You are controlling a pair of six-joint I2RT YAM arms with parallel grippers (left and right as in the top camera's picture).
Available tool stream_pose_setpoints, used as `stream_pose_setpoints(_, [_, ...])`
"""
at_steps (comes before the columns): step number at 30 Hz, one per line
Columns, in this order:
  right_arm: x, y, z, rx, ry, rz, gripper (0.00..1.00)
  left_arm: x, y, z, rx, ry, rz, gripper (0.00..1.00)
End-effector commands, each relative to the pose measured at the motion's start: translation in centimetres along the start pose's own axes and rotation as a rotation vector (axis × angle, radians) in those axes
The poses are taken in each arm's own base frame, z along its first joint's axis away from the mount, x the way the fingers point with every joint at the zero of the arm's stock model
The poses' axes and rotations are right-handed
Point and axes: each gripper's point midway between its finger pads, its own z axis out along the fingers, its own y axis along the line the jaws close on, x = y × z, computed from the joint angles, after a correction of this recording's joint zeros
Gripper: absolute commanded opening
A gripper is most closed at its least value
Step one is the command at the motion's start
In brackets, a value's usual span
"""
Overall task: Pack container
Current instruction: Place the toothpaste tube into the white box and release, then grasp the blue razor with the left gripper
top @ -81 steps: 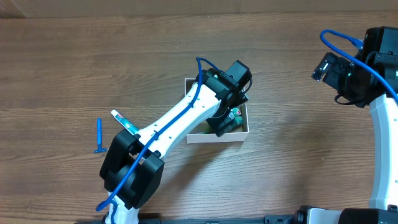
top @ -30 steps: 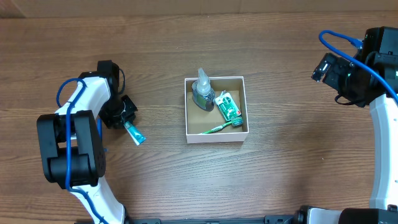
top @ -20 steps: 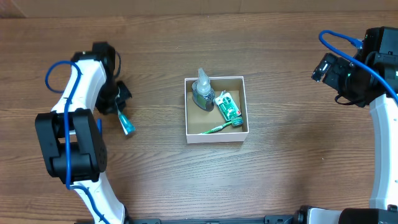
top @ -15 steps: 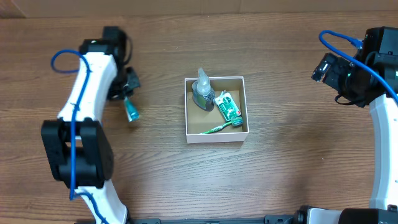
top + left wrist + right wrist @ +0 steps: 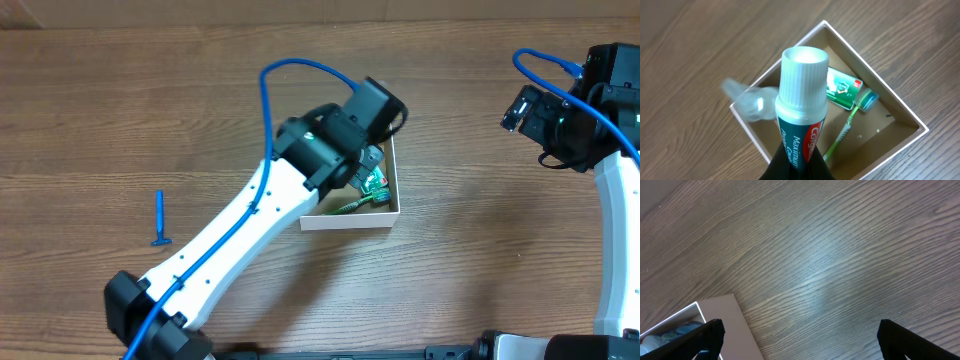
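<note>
Your left jaws are closed on the lower end of a toothpaste tube [image 5: 800, 100], cap pointing at the wrist camera, directly above the container [image 5: 875, 75]. The container sits mid-counter [image 5: 480, 250] with a clear bottle [image 5: 747, 102], a green packet [image 5: 842, 85] and a green toothbrush [image 5: 845, 132] inside. Your right jaws are spread wide and hold nothing, well off to the container's right.

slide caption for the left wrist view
Left gripper holds a toothpaste tube over the container, with a clear bottle, toothbrush and green packet inside.
</note>
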Motion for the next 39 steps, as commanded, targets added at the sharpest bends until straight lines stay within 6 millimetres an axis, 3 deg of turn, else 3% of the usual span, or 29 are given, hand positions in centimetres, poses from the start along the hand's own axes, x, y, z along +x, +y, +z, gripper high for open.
stream_pose_setpoints(1, [-0.1,0.0,-0.2,-0.008,-0.009,0.000,1.00,1.4,-1.9,4.1,0.057,0.100,0.087,0.04])
stream_pose_setpoints(6, [-0.1,0.0,-0.2,-0.007,-0.008,0.000,1.00,3.9,-3.3,8.6,0.077,0.231,0.113,0.04])
stream_pose_setpoints(9, [-0.1,0.0,-0.2,-0.008,-0.008,0.000,1.00,5.9,-4.0,10.0,0.098,0.320,0.129,0.06])
stream_pose_setpoints(10, [-0.1,0.0,-0.2,-0.008,-0.009,0.000,1.00,6.4,-4.0,9.9,0.098,0.343,0.131,0.08])
stream_pose_setpoints(14, [-0.2,0.1,-0.2,-0.009,-0.011,-0.001,1.00,6.1,-3.1,8.7,0.066,0.336,0.135,0.36])
stream_pose_setpoints(16, [-0.2,0.1,-0.2,-0.008,-0.010,-0.001,1.00,5.4,-1.9,7.3,0.015,0.318,0.139,0.47])
stream_pose_setpoints(18, [-0.2,0.1,-0.2,-0.009,-0.012,-0.001,1.00,3.9,0.0,3.8,-0.044,0.279,0.126,0.50])
stream_pose_setpoints(21, [-0.2,0.1,-0.2,-0.008,-0.011,-0.005,1.00,2.2,3.8,-2.8,-0.143,0.177,-0.051,0.52])
stream_pose_setpoints(23, [-0.2,0.1,-0.2,-0.008,-0.011,-0.005,1.00,2.2,6.9,-6.9,-0.183,0.090,-0.226,0.64])
stream_pose_setpoints(24, [-0.2,0.1,-0.2,-0.008,-0.011,-0.005,1.00,2.6,8.3,-8.3,-0.197,0.063,-0.297,0.64])
stream_pose_setpoints(27, [-0.2,0.1,-0.2,-0.008,-0.010,-0.005,1.00,5.9,14.0,-12.4,-0.279,0.022,-0.550,0.64])
stream_pose_setpoints(31, [-0.1,0.0,-0.2,-0.008,-0.008,-0.004,1.00,12.6,20.4,-14.5,-0.414,0.054,-0.812,0.66])
stream_pose_setpoints(34, [-0.1,0.0,-0.2,-0.008,-0.008,-0.004,1.00,16.8,22.6,-12.7,-0.434,0.114,-0.948,0.73])
stream_pose_setpoints(39, [-0.1,0.0,-0.2,-0.007,-0.008,-0.004,1.00,23.9,24.1,-5.8,-0.383,0.244,-1.125,0.87])
